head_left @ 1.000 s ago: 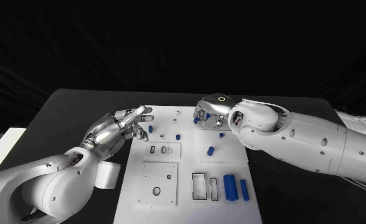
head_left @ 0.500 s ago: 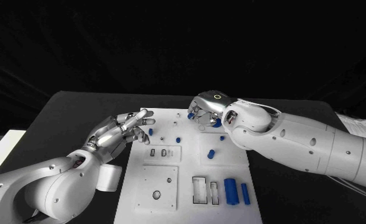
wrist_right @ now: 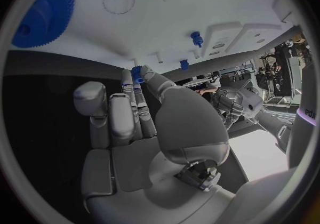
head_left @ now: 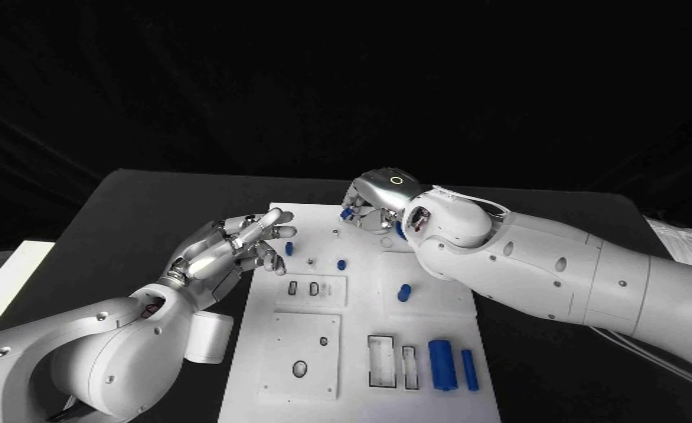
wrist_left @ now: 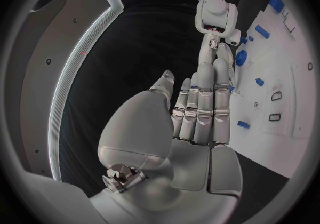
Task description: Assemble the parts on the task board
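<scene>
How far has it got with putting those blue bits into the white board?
Early to midway, I'd judge. A few small blue pegs seem to stand in the task board already. The right hand seems to pinch a small blue part over the far end; the left hand hovers open. Two blue cylinders lie loose beside empty slots.

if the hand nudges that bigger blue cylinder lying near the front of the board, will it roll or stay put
The bigger blue cylinder lies on its side on the flat task board, so a sideways nudge would probably roll it. The thinner blue cylinder lies right beside it and might stop it that way. It looks rigid, likely light plastic.
</scene>
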